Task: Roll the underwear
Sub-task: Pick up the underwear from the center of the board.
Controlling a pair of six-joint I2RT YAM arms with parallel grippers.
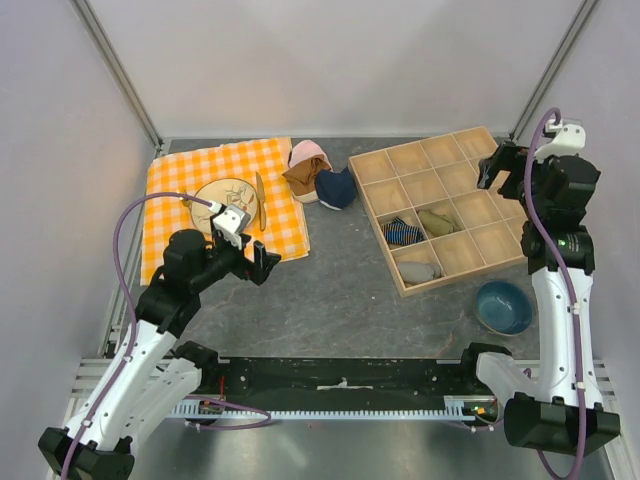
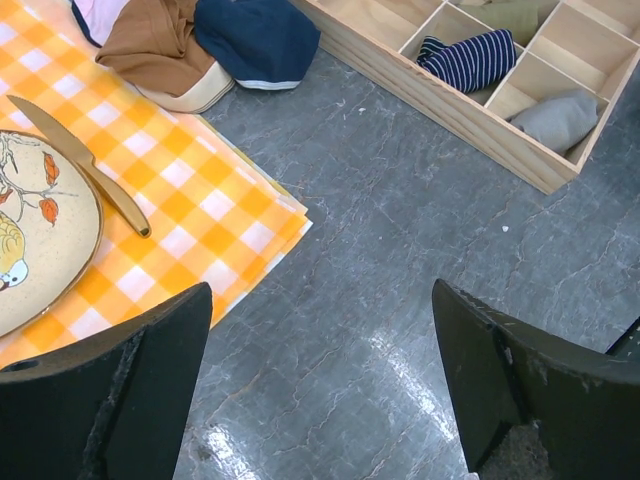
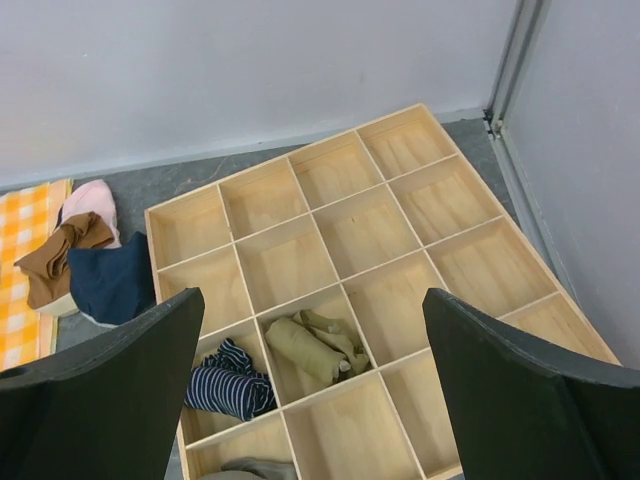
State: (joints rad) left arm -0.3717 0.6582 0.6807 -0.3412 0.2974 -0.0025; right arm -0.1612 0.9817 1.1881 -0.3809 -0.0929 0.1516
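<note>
the top view looks down from above and behind the near edge onto the whole table (image 1: 340, 290). the left wrist view seems lower, angled across the checked cloth (image 2: 180, 170). the right wrist view looks down on the wooden tray (image 3: 290, 158). both wrist views share the striped roll (image 2: 470, 60) and the underwear (image 2: 258, 40).

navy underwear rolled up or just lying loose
Loose, not rolled: the underwear lies in a flat heap beside the brown garment, untouched.
</note>
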